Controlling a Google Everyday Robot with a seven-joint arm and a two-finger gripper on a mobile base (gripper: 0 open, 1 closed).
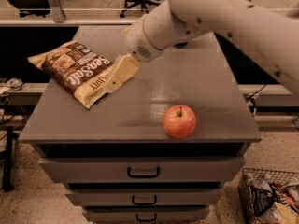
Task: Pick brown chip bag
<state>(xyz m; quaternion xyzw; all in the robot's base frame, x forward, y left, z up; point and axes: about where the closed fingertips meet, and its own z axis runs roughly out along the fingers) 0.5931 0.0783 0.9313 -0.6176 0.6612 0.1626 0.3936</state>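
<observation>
Dim, warm light; pale glare streaks the cabinet top (pixel 201 90) beside the gripper (pixel 114 80), at the brown chip bag's (pixel 74 69) right edge.

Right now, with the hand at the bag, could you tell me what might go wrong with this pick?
1. The hand is at the right edge of the brown chip bag, which lies flat; a grip there may catch only a thin edge and slip.
2. The bag's left corner sticks out past the left edge of the cabinet top; a push could slide it off.
</observation>
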